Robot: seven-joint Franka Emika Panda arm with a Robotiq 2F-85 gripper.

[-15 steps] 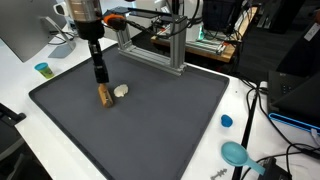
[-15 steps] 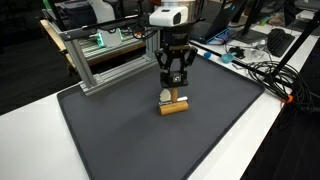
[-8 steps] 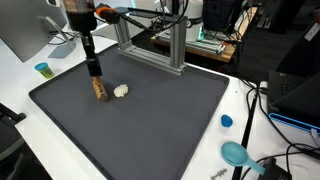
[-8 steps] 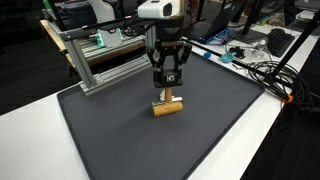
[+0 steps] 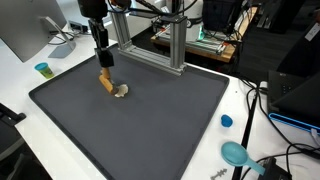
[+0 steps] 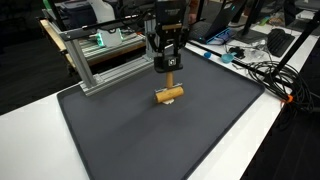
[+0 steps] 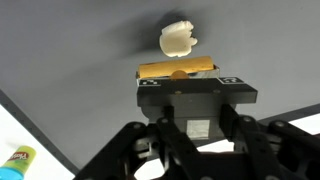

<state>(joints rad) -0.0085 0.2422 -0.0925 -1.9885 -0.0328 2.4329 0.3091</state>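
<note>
My gripper [image 5: 104, 66] is shut on the thin stem of a brown wooden cylinder [image 5: 105, 82] and holds it a little above the black mat [image 5: 160, 125]. In both exterior views the cylinder [image 6: 168, 95] hangs below the gripper [image 6: 169, 70]. A small white lump [image 5: 121, 90] lies on the mat just beside and below the cylinder. In the wrist view the cylinder [image 7: 177, 69] lies crosswise under the gripper body, with the white lump [image 7: 177, 38] beyond it. In one exterior view the lump is partly hidden behind the cylinder.
An aluminium frame [image 5: 150, 45] [image 6: 100, 60] stands at the mat's far edge, near the gripper. A small teal cup [image 5: 43, 69], a blue cap [image 5: 226, 121] and a teal scoop [image 5: 236, 153] lie on the white table. Cables [image 6: 260, 70] run along one side.
The gripper has risen with the brown cylinder, lifting it off the mat and shifting it slightly toward the frame. The white lump has stayed in place.
</note>
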